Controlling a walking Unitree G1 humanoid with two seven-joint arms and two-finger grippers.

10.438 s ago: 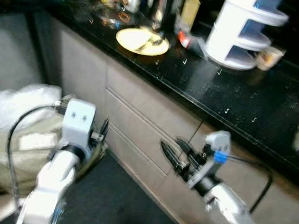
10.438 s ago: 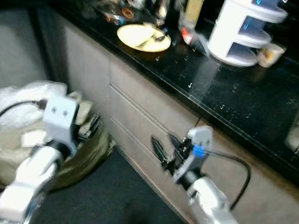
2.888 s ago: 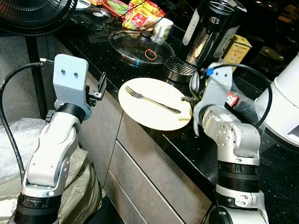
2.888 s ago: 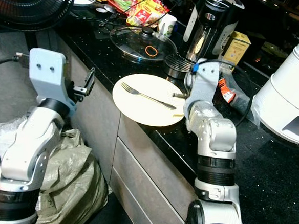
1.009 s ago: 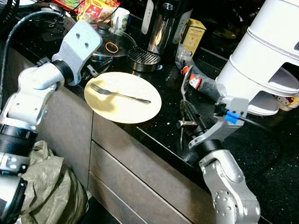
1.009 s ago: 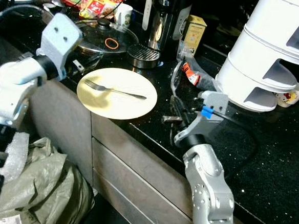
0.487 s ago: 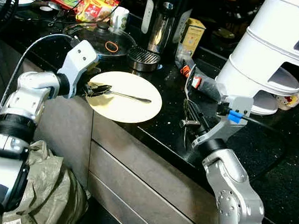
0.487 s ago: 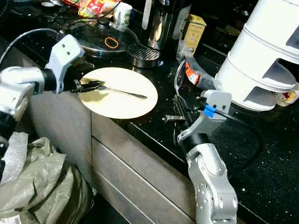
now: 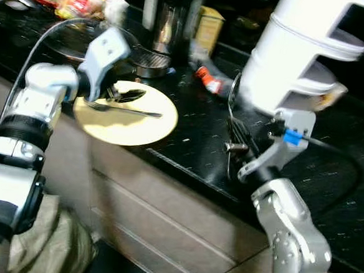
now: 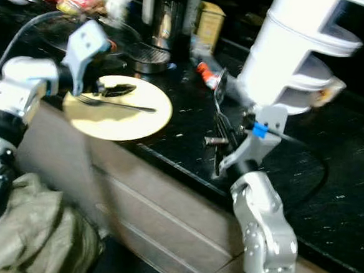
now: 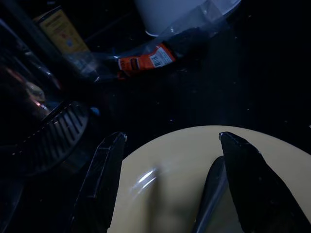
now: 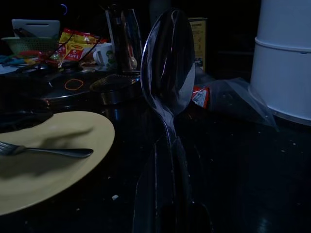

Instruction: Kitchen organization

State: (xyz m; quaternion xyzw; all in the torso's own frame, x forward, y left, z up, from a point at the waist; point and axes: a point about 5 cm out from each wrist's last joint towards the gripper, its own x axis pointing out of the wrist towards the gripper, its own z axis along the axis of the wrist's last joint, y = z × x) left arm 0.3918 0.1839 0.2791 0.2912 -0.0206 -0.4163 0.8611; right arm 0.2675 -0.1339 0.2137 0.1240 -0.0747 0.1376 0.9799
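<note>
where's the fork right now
The fork lies on the yellow plate at the counter's front edge, on the robot's left, with the left gripper just above its tines.

Glossy metal spoon (image 12: 167, 73) and fork (image 10: 118, 105), glossy yellow plate (image 10: 133, 124), polished speckled black countertop (image 10: 329, 178).

A round pale yellow plate (image 9: 125, 120) is lying flat near the front edge of the black counter (image 9: 200, 138), toward its left end. A silver fork (image 9: 122, 110) is resting across the plate, tines pointing left, handle reaching toward the plate's right side. A silver spoon (image 12: 167, 73) is standing upright over the counter to the right of the plate, well apart from it, bowl uppermost and handle running down between black fingers.
</note>
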